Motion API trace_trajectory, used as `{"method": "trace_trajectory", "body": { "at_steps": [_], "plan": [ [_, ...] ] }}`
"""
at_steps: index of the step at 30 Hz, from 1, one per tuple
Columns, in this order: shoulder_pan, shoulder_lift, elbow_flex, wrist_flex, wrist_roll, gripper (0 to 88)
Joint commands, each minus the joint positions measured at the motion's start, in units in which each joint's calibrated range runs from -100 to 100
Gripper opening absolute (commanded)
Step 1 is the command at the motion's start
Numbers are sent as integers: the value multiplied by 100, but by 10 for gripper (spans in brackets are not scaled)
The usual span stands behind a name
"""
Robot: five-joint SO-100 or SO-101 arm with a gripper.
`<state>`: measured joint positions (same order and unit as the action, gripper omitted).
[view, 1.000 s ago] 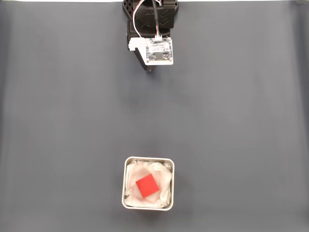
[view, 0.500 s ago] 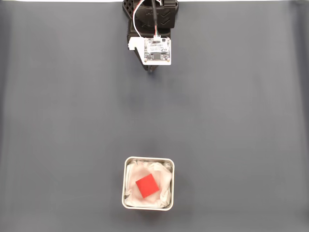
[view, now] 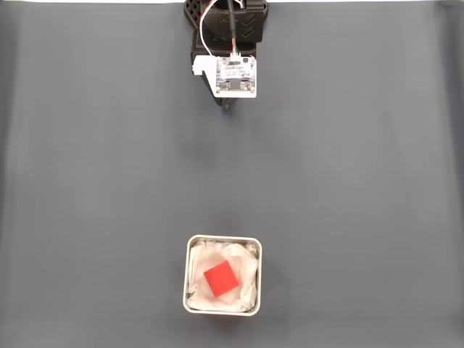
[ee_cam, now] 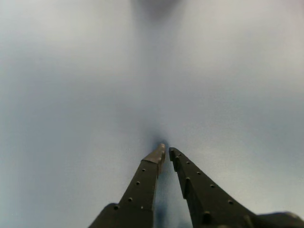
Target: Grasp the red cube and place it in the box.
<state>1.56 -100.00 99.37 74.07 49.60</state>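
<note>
Placement looks finished: the red cube rests on the white lining inside the box at the lower centre of the fixed view. Far off at the top edge, the end effector hangs over bare tabletop, its fingers nearly together and, as far as the hazy wrist view shows, empty, so I judge nothing remains but parking the arm.

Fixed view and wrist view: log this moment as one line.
red cube: inside box | gripper: shut, empty, far from box | table: dark mat
</note>
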Motion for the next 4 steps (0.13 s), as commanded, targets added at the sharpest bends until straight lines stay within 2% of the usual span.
{"method": "trace_trajectory", "body": {
  "at_steps": [1,4],
  "plan": [
    [-42,9,45,184,-44,1],
    [-42,9,45,184,-44,1]
  ]
}}
